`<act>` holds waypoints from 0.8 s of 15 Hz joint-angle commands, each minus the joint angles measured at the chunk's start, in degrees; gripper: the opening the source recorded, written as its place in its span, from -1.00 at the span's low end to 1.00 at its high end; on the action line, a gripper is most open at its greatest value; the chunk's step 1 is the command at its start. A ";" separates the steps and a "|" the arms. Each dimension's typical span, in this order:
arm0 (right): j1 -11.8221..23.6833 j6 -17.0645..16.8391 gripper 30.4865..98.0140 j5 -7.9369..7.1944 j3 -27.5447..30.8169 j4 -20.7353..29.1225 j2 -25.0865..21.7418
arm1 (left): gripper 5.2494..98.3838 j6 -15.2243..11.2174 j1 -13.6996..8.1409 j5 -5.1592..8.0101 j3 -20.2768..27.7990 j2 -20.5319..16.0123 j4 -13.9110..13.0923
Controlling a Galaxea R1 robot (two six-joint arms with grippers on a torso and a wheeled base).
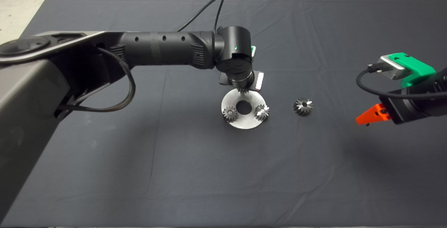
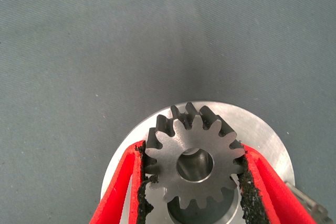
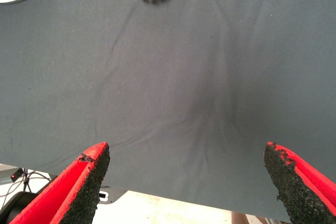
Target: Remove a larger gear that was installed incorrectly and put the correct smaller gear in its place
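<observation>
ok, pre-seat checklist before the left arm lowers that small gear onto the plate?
1. Grip: left gripper clamped on both sides of the smaller gear. ok.
2. Gear level in the pads: ok.
3. Bore aligned with its post: post hidden under the gear. cannot tell.
4. Larger gear off the round plate, lying on the mat: ok.
5. Other two small gears seated on the plate: ok.
6. Right gripper open, parked at the mat's right edge: ok.

A round steel plate (image 1: 252,122) carrying two small gears (image 1: 230,113) lies mid-mat (image 1: 174,172).
</observation>
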 commanded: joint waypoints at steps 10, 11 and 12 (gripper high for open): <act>1.18 0.10 0.41 -2.33 0.27 1.84 -0.34 | -0.37 0.23 -0.96 -0.32 1.21 0.18 1.06; 1.18 0.10 0.41 -2.33 0.27 1.84 -0.34 | -0.37 0.15 -0.87 -0.23 1.44 0.18 1.06; 1.18 0.10 0.41 -2.33 0.21 1.78 -0.34 | -0.37 0.06 -0.87 -0.23 1.51 0.18 1.06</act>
